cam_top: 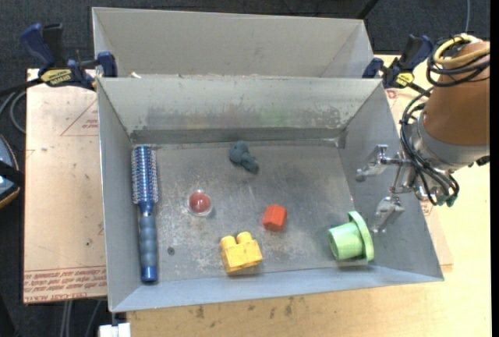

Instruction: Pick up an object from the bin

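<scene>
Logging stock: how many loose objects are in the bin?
6: blue hairbrush left, red dome beside it, dark figure at back, orange cube centre, yellow brick front, green cup front right.

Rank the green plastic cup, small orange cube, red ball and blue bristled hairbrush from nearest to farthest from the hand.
From the hand:
1. Green plastic cup, front right corner.
2. Small orange cube, mid-floor.
3. Red ball, left of centre.
4. Blue bristled hairbrush, along the left wall.

The bin [234, 105] is dull grey. The hairbrush [145, 211] is blue with paler bristles, the small dome [200, 203] red, the cube [274, 217] orange-red, the toy block [240, 252] yellow, the cup [349, 240] light green and the little figure [243, 157] dark slate. The gripper [372, 197] is silver and the arm's cover [460, 105] orange.
</scene>
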Robot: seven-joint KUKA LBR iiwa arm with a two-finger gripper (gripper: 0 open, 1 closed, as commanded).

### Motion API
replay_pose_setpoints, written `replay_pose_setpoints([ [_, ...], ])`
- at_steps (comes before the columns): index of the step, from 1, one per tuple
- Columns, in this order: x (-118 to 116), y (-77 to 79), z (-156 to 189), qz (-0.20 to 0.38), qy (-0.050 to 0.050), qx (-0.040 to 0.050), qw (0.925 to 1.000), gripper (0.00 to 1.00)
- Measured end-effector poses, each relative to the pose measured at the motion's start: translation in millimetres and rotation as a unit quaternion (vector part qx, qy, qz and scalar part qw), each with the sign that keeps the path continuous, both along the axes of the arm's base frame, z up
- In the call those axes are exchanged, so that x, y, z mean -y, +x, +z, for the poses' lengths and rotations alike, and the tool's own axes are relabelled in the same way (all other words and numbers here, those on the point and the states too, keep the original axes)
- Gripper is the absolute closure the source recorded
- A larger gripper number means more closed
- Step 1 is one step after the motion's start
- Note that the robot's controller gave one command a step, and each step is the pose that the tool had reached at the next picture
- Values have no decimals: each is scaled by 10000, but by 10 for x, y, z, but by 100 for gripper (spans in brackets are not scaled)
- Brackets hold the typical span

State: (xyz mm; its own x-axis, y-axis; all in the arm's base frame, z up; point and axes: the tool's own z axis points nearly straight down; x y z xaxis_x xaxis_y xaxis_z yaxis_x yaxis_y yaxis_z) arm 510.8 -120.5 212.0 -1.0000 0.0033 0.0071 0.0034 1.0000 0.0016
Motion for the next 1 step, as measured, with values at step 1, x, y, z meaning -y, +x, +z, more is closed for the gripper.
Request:
replay_pose_setpoints([
  [1,-191,-74,-1316,1666,12,31,9860,0],
])
